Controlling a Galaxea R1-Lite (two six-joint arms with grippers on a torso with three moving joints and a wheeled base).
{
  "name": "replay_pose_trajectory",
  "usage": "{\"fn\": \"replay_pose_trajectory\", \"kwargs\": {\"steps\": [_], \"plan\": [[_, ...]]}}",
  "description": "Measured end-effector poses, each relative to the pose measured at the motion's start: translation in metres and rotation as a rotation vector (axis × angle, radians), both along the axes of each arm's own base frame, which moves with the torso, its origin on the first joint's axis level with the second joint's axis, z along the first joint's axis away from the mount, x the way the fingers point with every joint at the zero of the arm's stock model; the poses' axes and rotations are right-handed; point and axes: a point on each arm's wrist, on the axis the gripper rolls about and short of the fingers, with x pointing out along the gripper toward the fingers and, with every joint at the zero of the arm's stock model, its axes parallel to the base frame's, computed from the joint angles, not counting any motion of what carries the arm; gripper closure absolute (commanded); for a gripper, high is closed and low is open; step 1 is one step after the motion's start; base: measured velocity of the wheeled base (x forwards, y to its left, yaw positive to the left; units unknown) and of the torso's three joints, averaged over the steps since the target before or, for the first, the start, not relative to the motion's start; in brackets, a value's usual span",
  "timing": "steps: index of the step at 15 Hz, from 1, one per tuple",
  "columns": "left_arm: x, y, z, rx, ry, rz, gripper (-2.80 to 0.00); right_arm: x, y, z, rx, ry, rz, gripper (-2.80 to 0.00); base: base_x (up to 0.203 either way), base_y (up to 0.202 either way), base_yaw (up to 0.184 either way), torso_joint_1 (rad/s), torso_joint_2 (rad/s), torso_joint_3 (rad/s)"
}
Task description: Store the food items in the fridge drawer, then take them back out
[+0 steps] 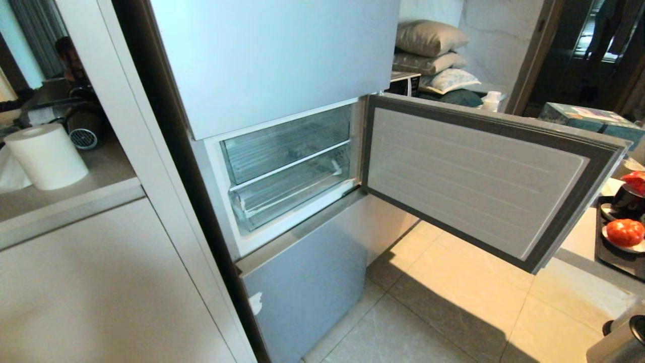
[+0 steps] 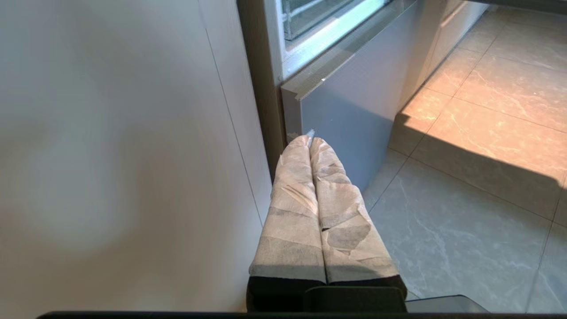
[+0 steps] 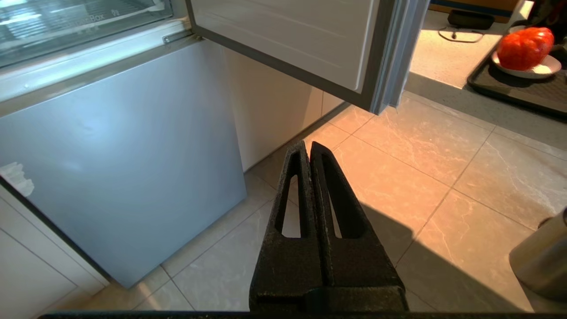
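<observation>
White cabinet (image 1: 101, 282) at far left, paper roll (image 1: 46, 156) on its counter. Left gripper (image 2: 308, 141): wrapped fingers pressed together, empty, low before the cabinet beside the fridge (image 1: 282, 60). Fridge middle door (image 1: 484, 176) swung open; fridge drawer (image 1: 287, 189) pushed in, lower of two clear bins. Right gripper (image 3: 308, 148): black fingers pressed together, empty, over floor tiles. Food items (image 1: 625, 232) on a saucer on the dark tray (image 1: 612, 259), counter's right edge.

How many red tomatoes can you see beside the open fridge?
2: one tomato on a white plate, another tomato behind it at the picture's edge, partly cut off. More may be hidden.
</observation>
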Motion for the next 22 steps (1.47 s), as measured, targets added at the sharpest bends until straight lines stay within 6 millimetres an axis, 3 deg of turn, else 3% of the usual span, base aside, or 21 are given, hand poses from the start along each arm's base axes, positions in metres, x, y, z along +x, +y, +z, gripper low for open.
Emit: {"fn": "replay_pose_trajectory", "kwargs": {"steps": [22], "plan": [[0.0, 0.0, -0.0003, 0.0, 0.001, 0.0, 0.0, 0.0, 0.0, 0.0, 0.002, 0.0, 0.0, 0.0, 0.0, -0.008, 0.159, 0.002, 0.0, 0.003]]}}
